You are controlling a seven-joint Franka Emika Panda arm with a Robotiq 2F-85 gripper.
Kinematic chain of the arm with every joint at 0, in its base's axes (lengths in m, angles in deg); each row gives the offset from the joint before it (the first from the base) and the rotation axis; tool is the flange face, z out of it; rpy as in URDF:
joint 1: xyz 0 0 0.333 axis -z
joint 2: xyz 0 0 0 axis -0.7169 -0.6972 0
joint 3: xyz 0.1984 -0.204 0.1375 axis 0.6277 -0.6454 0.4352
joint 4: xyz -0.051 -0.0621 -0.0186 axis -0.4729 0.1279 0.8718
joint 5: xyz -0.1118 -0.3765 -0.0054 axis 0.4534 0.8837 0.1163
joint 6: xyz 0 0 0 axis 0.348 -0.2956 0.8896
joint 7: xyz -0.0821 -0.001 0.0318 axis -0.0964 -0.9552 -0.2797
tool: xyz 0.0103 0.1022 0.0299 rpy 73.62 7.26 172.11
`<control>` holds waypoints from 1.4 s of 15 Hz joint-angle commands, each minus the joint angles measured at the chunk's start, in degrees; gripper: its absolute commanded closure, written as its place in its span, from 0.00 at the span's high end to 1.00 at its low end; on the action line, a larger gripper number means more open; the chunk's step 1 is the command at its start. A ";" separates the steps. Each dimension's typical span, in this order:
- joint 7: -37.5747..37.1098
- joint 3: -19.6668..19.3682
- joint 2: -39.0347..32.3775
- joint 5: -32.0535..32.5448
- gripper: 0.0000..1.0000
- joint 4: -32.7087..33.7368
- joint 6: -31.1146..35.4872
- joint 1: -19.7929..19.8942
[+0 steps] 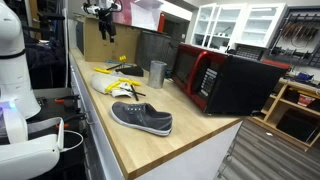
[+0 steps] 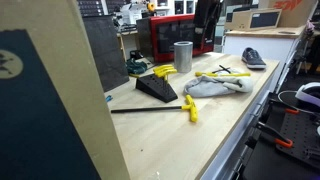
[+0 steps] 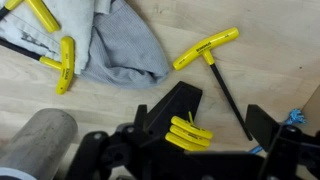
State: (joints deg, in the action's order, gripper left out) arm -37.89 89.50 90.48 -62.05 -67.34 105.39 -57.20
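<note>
The fingers (image 3: 270, 140) stand wide apart and hold nothing. In the wrist view they enter as two dark, blurred shapes along the bottom edge, one at the lower left and one at the lower right, with open space between them. In an exterior view they hang near the top of the frame, well above the bench (image 1: 120, 150).

Straight below them, in the lower middle of the wrist view, sits the black stand (image 3: 172, 108). It is a wedge-shaped block with a row of yellow handles (image 3: 188, 134) stacked on its slope. In an exterior view the same stand (image 2: 155, 88) rests flat on the bench in the middle of the frame.

Just beside the stand lies a wrench (image 3: 205, 50) with a yellow cross handle and a thin black shaft. It runs from the upper right of the wrist view down toward the lower right.

A grey cloth (image 3: 125, 45) lies crumpled at the top of the wrist view, with more yellow-handled tools (image 3: 55, 45) on and beside it at the upper left.

A metal cup (image 3: 35, 140) stands upright at the lower left, near the stand but apart from it.

Farther off, in an exterior view, a grey shoe (image 1: 142, 118) lies near the bench's front edge. A red and black microwave (image 1: 220, 80) fills the right side.
</note>
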 commanded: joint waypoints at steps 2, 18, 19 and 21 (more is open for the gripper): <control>-0.20 -0.41 -0.05 0.26 1.00 0.10 -0.12 -0.43; 17.71 -7.06 -8.83 -1.68 1.00 7.49 -4.85 -1.46; 19.85 -7.26 -9.76 -1.62 1.00 8.30 -5.09 -1.67; 24.04 -7.53 -11.55 -1.63 1.00 10.18 -6.28 -2.01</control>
State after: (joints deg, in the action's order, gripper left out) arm -19.63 82.98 82.33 -62.20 -61.44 102.43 -58.06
